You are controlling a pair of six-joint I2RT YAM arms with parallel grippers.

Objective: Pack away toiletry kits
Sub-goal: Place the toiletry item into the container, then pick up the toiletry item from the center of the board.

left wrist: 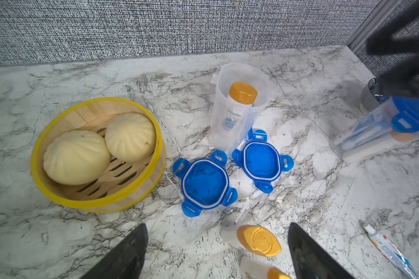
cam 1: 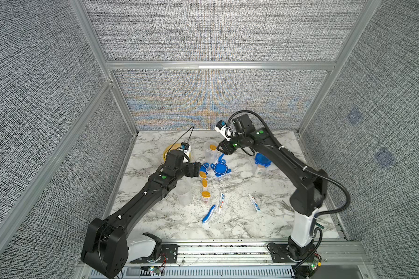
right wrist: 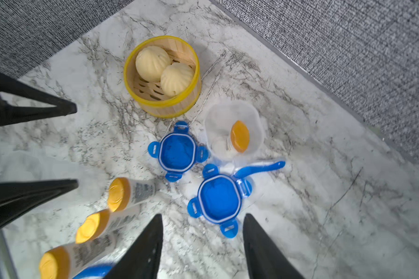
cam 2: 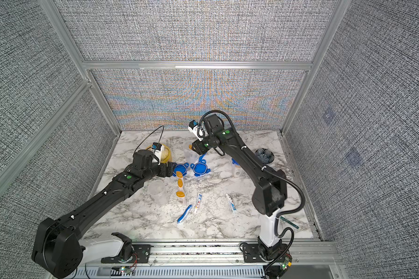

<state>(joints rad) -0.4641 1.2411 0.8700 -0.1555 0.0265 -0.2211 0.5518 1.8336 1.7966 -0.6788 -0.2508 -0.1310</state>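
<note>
Left fingers (left wrist: 131, 251) spread wide, empty, over standing orange-capped bottle (left wrist: 259, 240), lower centre of frame. Right fingers (right wrist: 145, 248) apart, empty, above blue lid (right wrist: 219, 199).

Open jar (left wrist: 218, 125) mid-frame holds one bottle; toothbrush (right wrist: 259, 166) lies at its base.

Risks:
- Rounded bottle rolls out of pinch, knocks neighbouring bottles (right wrist: 92, 227).
- Light jar tips if arm clips rim; clear wall hard to judge, possibly nearer than it looks.

Tabletop (cam 1: 228, 227): glossy marble print, likely slick. Grey woven walls, aluminium frame.
</note>
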